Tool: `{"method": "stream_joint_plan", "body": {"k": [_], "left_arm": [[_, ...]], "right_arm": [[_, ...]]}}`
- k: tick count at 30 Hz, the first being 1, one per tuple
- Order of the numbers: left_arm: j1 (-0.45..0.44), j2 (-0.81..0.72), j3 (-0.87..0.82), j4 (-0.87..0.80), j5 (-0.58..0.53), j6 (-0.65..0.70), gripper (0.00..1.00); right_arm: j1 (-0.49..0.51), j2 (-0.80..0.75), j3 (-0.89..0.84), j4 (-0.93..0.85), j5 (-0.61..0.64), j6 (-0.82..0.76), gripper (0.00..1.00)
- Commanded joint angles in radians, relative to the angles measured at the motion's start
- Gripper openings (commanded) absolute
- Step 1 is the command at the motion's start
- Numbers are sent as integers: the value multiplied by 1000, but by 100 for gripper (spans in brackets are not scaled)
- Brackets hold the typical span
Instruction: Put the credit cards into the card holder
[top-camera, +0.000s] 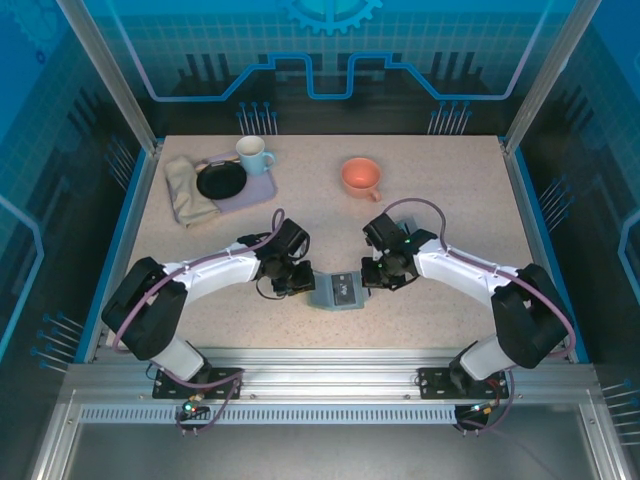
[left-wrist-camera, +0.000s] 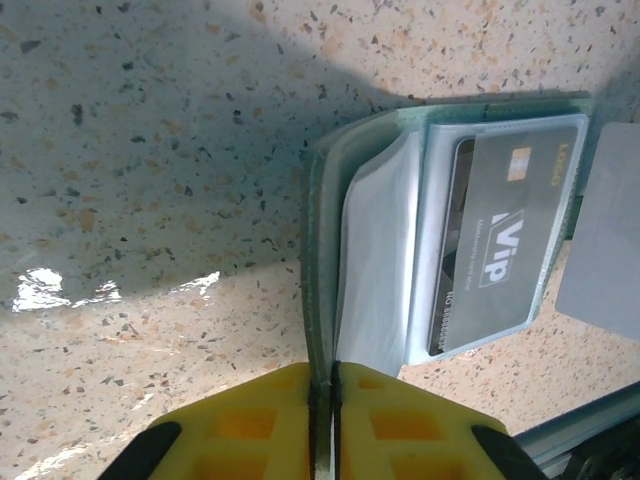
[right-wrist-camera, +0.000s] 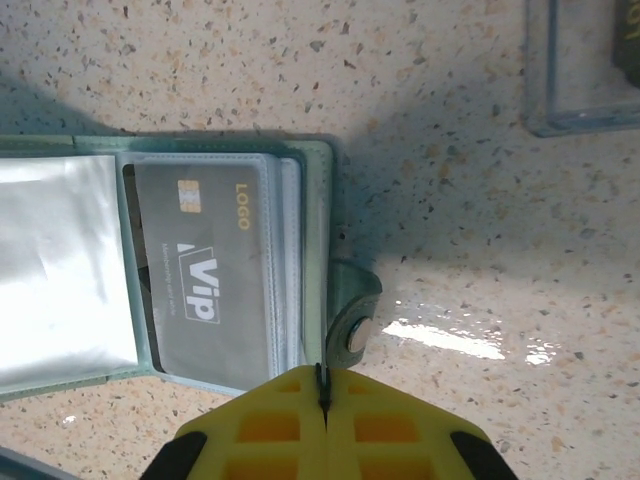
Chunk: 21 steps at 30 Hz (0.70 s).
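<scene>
Both tools work low over the near middle of the tabletop (top-camera: 450, 200): the left tool (top-camera: 298, 283) and the right tool (top-camera: 372, 279) come from opposite sides. Each arm is bent at the elbow and reaches inward from its base, so the two wrists face each other across the card holder (top-camera: 335, 291).

From the left wrist we see the yellow pads (left-wrist-camera: 250, 430) of the left tool pressed together on the thin green edge of the holder's cover. From the right wrist, the right tool's pads (right-wrist-camera: 400, 430) are also together, pinching the opposite cover edge just beside the round snap tab (right-wrist-camera: 352, 325). The card holder lies open on the tabletop between them, with clear sleeves inside.

We count one credit card (right-wrist-camera: 210, 280) in a sleeve. It is dark grey with a chip and reads "ViP" and "LOGO". The smaller print we cannot read.

Far left are one pale blue mug (top-camera: 254, 155), one black plate (top-camera: 221, 181) on one lilac tray (top-camera: 262, 188), and one beige cloth (top-camera: 185, 192). One orange cup (top-camera: 361, 177) stands apart from them. One clear box (right-wrist-camera: 570, 70) lies near the holder.
</scene>
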Motion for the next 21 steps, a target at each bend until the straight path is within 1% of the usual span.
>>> {"method": "stream_joint_plan", "body": {"k": [1,12,18,21], "left_arm": [[-8,19,-24,1,-24,11,13],[-14,29,-25,11,-32,7,12],[-16,32,-21,15,-30,4,12],[-17,32,-20,15,-30,4,12]], "right_arm": [[-16,-29,-20,41,-53,14,5],[-33,-39,-29,48,-72,0,5],[-35,-2,-30,65,-98,-8,5],[-35,10,-32,66,-89,-3,5]]}}
